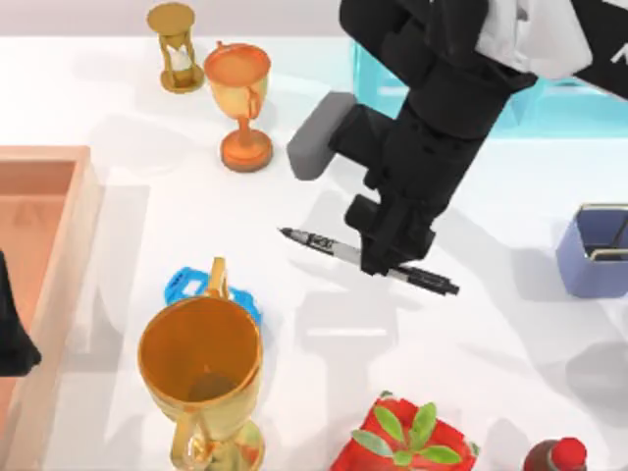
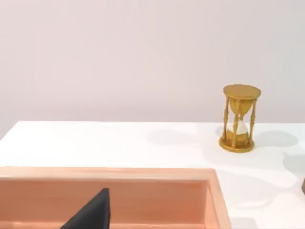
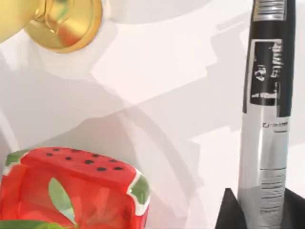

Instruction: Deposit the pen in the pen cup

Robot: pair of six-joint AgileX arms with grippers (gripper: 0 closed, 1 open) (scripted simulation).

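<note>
Counter (image 1: 549, 373): white, flat. On or above it, as I see it from above:
- pen (image 1: 324, 244), held in the right gripper near the middle;
- pen cup (image 1: 589, 257), right edge;
- hourglass (image 1: 177, 49), far edge;
- small gold trophy (image 1: 240, 103) beside it;
- large gold trophy (image 1: 201, 378), near edge;
- blue item (image 1: 186, 287) behind that;
- wooden tray (image 1: 59, 285), left edge;
- watermelon-patterned box (image 1: 407, 442), near edge;
- clear teal bin (image 1: 564, 103), far right.

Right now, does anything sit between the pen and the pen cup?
Nothing visible does. The pen is held in the right gripper, and only bare white table runs from it to the pen cup at the right edge.
</note>
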